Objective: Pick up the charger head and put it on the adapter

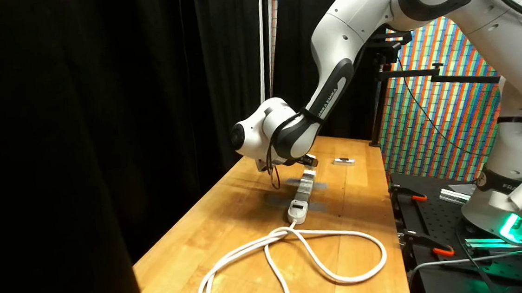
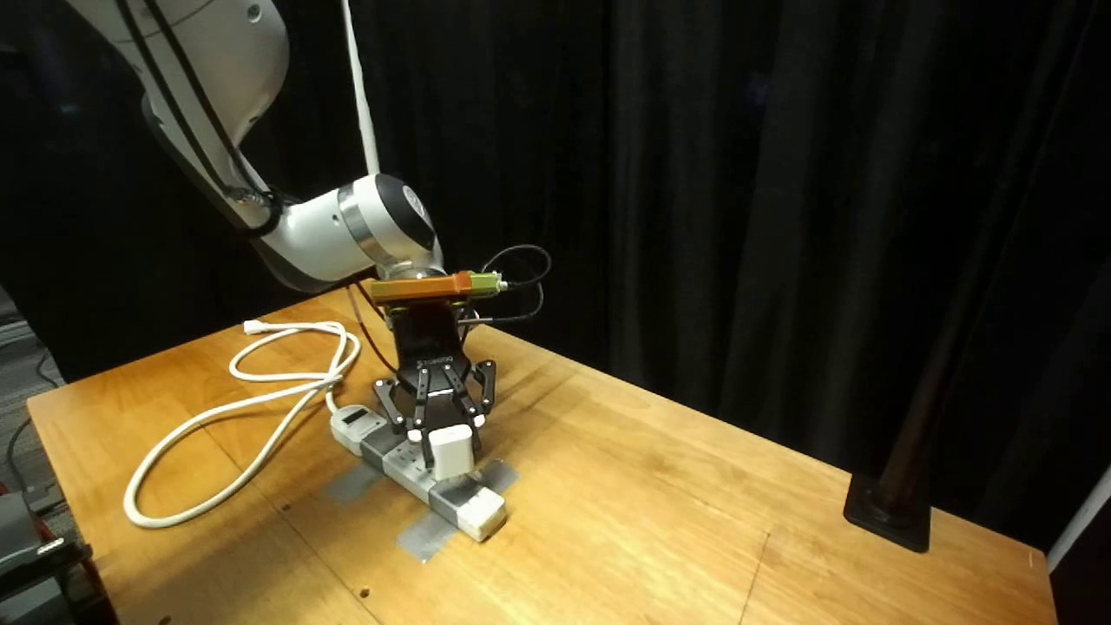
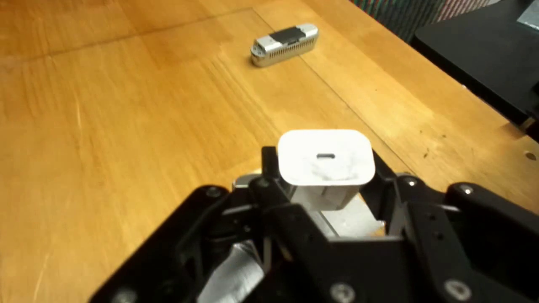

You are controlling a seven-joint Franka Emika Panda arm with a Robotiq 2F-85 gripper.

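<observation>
Nearest us, the hand pinches the charger by its sides, leaving its base, we judge, for the adapter.

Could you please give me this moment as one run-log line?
gripper: closed on charger; charger: over adapter, contact unclear; adapter: taped to table; cord: looped on table; placement: unconfirmed
</observation>
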